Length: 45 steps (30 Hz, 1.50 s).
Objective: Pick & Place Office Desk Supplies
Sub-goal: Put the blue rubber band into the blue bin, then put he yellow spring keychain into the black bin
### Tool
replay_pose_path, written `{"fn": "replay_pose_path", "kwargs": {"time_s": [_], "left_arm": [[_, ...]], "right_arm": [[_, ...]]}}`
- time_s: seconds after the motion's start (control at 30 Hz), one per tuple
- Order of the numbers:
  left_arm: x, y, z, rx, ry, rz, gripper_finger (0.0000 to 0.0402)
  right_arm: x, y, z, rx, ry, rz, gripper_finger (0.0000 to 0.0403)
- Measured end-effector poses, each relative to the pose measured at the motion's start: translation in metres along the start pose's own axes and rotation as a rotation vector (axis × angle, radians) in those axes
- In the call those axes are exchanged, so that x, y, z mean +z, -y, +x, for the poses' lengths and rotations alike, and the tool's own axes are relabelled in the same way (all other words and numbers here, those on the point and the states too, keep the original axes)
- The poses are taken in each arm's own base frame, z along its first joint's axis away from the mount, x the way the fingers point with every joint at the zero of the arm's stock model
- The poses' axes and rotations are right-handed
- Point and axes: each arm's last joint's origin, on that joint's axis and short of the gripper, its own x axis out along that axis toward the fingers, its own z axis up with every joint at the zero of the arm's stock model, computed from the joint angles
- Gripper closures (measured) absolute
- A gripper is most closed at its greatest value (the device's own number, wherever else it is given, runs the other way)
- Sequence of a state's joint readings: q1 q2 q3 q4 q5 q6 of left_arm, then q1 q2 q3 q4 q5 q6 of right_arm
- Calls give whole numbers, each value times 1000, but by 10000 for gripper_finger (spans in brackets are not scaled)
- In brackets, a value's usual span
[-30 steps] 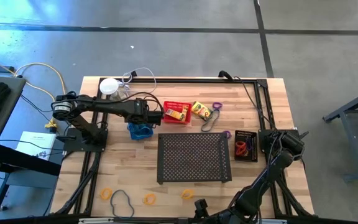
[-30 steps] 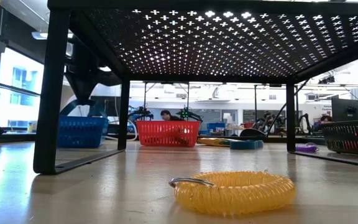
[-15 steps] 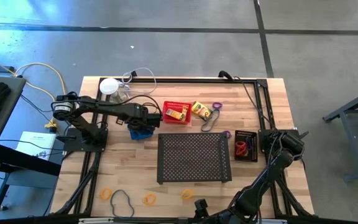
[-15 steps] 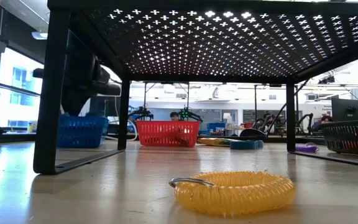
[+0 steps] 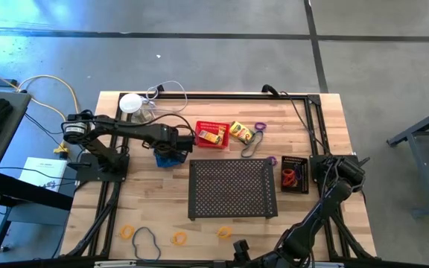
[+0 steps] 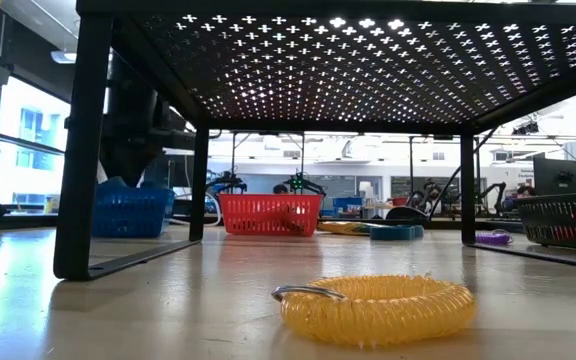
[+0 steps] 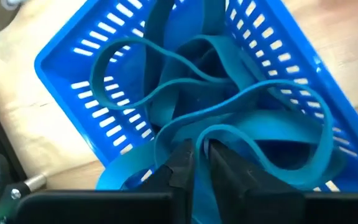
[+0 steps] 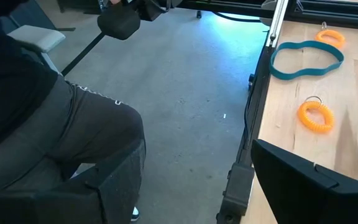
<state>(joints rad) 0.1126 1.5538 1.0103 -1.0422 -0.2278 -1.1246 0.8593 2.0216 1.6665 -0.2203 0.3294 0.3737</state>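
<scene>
blue basket (image 7: 104,93): upright, holds teal bands (image 7: 229,118); red basket (image 5: 211,135): yellow crayon box (image 5: 210,137) inside

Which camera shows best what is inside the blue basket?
The left wrist view: it looks straight into the blue basket, full of teal bands, with the left gripper over them. The high view shows the basket half under that arm; the low view shows only its side wall. The right wrist view misses it.
</scene>
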Motion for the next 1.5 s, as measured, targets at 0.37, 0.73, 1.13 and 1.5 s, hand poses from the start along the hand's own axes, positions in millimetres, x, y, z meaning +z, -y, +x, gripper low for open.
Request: {"fn": "replay_pose_path", "kwargs": {"time_s": [0.37,0.73,1.13,1.5], "left_arm": [[11,-7,-16,-6,-41,26,337],[-22,-11,-63,-185,-385,131,337],[-142,8,-99,-340,-263,406,336],[-243,31,-110,-731,171,677,336]], "right_arm": [[0,0,0,-2,-5,-5,119],[-1,0,0,-3,-7,-6,119],[-1,-1,0,20,-11,24,119],[5,-5,-1,44,47,44,119]]}}
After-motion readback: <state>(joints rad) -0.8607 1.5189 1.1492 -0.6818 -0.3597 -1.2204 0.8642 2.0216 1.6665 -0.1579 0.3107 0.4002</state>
